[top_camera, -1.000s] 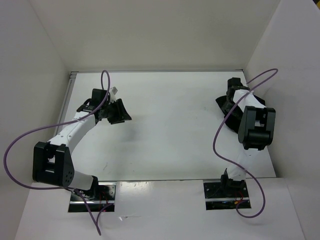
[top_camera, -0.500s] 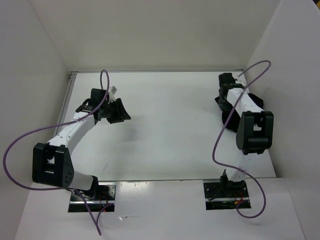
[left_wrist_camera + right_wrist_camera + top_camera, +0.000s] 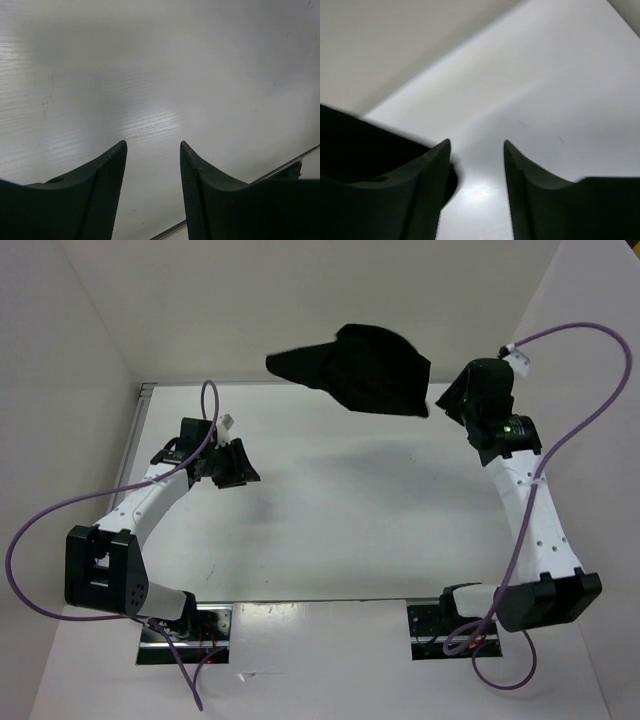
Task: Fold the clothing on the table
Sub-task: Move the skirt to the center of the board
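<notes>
Since a second ago the right arm has swung up and outward, and the clothing (image 3: 365,370) has left the table's right side. From above, it now hangs in mid-air over the far edge of the table (image 3: 350,510), just beside the right fingers (image 3: 448,400). Over on the left, the left fingers (image 3: 238,462) sit above the table.

Left wrist view: the left fingers (image 3: 110,167) are spread, with bare table (image 3: 175,75) between them.

Right wrist view: the right fingers (image 3: 437,162) are spread and pinch nothing, and the clothing (image 3: 365,145) is a dark blur to their left.
</notes>
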`<state>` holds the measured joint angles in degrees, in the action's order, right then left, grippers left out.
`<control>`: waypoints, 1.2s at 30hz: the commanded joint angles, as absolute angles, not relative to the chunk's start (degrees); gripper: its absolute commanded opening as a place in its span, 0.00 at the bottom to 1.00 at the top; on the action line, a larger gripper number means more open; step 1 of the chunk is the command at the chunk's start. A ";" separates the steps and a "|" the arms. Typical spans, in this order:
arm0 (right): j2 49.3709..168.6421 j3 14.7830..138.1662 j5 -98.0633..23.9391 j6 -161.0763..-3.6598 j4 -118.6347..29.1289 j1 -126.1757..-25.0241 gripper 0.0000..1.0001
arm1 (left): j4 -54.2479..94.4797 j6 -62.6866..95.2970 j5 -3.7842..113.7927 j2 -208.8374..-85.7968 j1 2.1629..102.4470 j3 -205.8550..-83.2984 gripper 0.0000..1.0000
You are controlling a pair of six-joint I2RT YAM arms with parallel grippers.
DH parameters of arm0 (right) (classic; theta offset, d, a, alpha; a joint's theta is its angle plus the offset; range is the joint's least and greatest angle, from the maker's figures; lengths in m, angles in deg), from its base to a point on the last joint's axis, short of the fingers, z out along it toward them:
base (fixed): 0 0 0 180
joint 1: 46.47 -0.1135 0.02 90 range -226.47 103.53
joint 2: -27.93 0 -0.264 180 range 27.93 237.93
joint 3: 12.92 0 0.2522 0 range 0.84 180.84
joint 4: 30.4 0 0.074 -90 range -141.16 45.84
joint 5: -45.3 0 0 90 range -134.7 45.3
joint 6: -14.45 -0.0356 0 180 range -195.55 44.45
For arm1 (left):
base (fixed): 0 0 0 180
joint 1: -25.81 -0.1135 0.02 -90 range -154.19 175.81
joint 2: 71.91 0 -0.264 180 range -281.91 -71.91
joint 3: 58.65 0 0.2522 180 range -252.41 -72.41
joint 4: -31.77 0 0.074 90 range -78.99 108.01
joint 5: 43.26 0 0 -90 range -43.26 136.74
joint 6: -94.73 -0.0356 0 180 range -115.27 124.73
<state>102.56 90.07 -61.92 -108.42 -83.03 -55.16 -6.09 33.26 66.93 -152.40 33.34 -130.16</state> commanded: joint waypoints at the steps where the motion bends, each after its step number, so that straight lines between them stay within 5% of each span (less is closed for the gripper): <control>1: 107.55 79.52 -61.67 -110.53 -85.72 -50.35 0.55 | -6.51 31.53 68.36 -151.90 33.01 -131.65 0.54; 18: 111.14 77.48 -52.27 -106.75 -86.78 -53.41 0.60 | -4.76 31.53 72.49 -155.75 33.01 -132.96 0.54; 25: 127.93 80.21 -56.65 -107.37 -87.22 -56.84 0.57 | -4.75 31.01 73.02 -156.99 33.01 -135.86 0.54; 36: 127.42 72.56 -64.30 -111.32 -89.33 -57.37 0.54 | -5.28 31.00 72.49 -155.85 33.01 -132.35 0.54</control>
<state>130.14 73.96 -60.98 -109.22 -88.49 -56.98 -5.95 32.91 71.52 -156.95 33.34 -133.66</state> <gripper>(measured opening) 0.545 0.543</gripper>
